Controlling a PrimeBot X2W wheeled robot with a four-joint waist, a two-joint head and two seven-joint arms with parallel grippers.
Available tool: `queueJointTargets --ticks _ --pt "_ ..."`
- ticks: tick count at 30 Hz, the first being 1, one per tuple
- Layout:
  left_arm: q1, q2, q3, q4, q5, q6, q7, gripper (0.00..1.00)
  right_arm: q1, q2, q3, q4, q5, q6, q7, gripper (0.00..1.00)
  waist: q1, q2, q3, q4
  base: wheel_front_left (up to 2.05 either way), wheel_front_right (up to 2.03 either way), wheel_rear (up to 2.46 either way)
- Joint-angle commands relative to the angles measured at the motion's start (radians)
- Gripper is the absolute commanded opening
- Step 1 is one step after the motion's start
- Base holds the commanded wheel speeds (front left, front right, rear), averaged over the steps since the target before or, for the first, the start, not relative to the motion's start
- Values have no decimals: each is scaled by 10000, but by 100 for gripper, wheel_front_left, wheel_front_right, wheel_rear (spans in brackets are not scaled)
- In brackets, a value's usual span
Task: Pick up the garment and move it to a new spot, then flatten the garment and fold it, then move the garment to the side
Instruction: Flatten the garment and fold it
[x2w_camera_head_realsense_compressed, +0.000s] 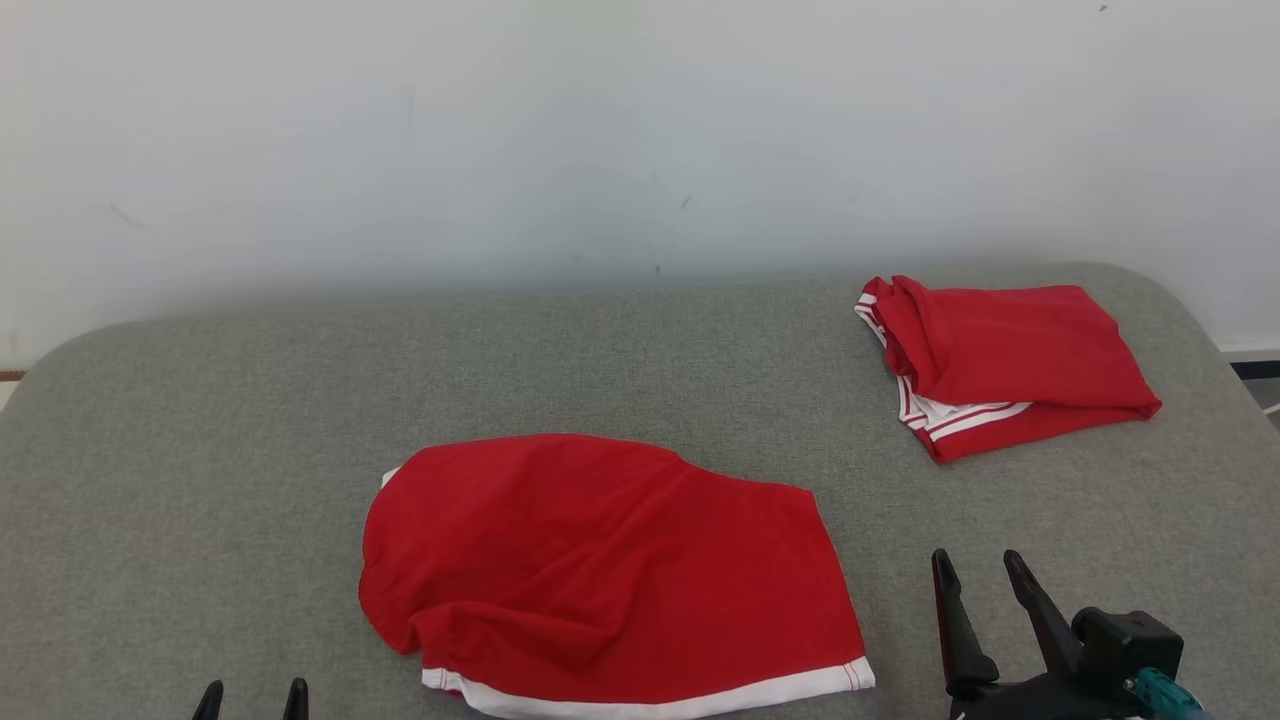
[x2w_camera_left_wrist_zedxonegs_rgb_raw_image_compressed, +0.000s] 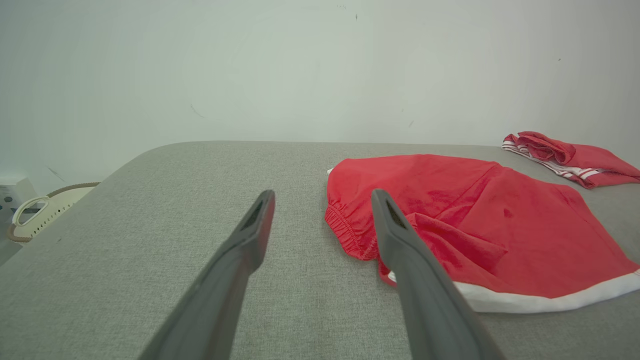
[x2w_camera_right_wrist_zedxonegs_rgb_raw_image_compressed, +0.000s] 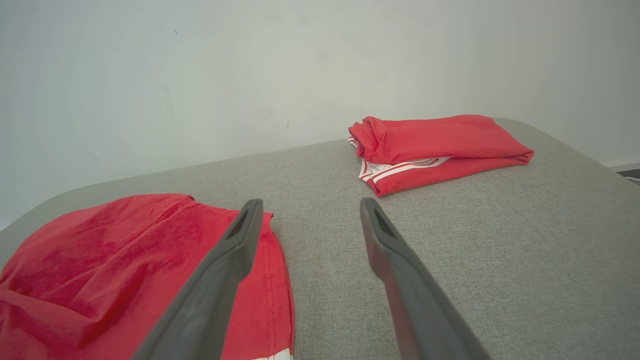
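Head view: red fabric shorts with white hem (x2w_camera_head_realsense_compressed: 600, 570) lie lower centre on grey fabric worktop (x2w_camera_head_realsense_compressed: 200, 450). Both left end effector (x2w_camera_head_realsense_compressed: 252, 690) and right end effector (x2w_camera_head_realsense_compressed: 975, 565) stand apart, empty. Risk: pinching one layer, worsening the bunching.

Head view: high, facing down over the counter (x2w_camera_head_realsense_compressed: 200, 420) to the wall (x2w_camera_head_realsense_compressed: 600, 130). Wrist views: low, close, wallward; all share red shorts (x2w_camera_head_realsense_compressed: 600, 570) and folded red garment (x2w_camera_head_realsense_compressed: 1000, 350).

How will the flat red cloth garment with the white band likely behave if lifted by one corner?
The red cloth garment probably droops limply, since it lies wrinkled and thin. Pushed, it may bunch on the grey woven surface.
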Motion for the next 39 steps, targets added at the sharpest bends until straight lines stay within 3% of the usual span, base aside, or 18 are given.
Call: queueJointTargets --ticks 1,11,32,39 --pt "-79 76 -13 15 -130 4 -76 100 -26 15 22 18 7 -7 -22 100 -1 0 4 -6 0 0 0" --pt "-138 24 -197 290 -226 -109 10 100 -78 15 171 103 78 -7 -24 100 -1 0 41 -91 0 0 0" --pt "-2077 -160 -1899 3854 -445 -1844 -34 100 -53 -815 1677 1621 840 -7 305 100 -1 0 643 -106 0 0 0" --pt "-3044 -87 -2297 5117 -443 -2108 -210 100 -477 -766 1995 2380 812 -7 131 100 -1 0 1050 -106 0 0 0"
